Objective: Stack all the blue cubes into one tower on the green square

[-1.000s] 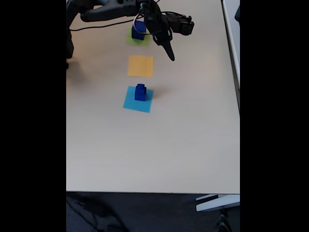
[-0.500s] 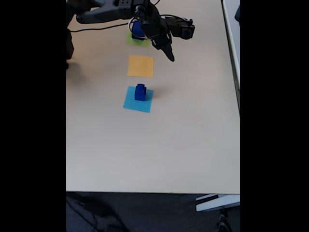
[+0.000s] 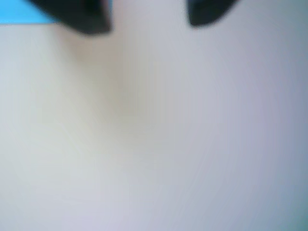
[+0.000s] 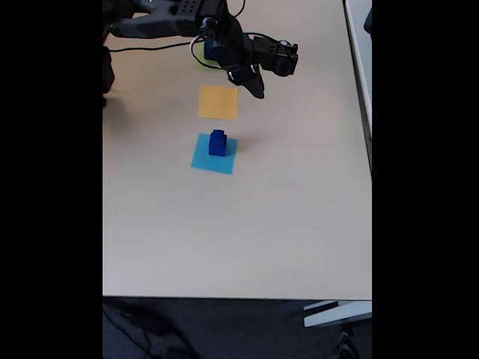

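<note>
A: Fixed view: where are the blue cubes (image 4: pixel 218 142) seen?

B: Two dark blue cubes are seen piled, the smaller on top, on the light-blue square (image 4: pixel 215 154) near the middle of the table (image 4: pixel 247 232). Another blue cube (image 4: pixel 209 49) is glimpsed behind the arm (image 4: pixel 176 19) at the far end, mostly covered.

A: And the green square (image 4: pixel 197 60)?

B: Only a sliver of it is made out beside the arm, beyond the orange square (image 4: pixel 218 102), which lies between it and the light-blue one.

A: How are the jaws (image 4: pixel 251 84) held?

B: They are seen above the table, just past the orange square's far right corner. In the blurred wrist view two dark fingertips (image 3: pixel 82 17) are set apart with bare table between them, so the jaws are parted and nothing is gripped.
</note>
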Tool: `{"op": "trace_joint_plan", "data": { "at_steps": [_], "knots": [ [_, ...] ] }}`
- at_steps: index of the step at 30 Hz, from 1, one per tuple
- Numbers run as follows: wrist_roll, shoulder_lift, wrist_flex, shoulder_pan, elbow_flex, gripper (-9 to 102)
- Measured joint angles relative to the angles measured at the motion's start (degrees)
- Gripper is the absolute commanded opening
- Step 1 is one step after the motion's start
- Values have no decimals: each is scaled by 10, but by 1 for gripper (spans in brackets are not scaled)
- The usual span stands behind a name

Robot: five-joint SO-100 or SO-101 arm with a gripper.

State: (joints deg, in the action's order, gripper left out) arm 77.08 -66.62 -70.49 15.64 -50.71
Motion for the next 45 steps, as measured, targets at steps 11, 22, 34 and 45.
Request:
{"op": "trace_joint_plan", "data": {
  "at_steps": [11, 22, 34, 45],
  "knots": [
    [26, -37, -22, 5, -87, 28],
    [22, -67, -22, 28, -169, 22],
    [-25, -67, -22, 69, -179, 21],
    [-45, -67, -37, 83, -191, 20]
  ]
}}
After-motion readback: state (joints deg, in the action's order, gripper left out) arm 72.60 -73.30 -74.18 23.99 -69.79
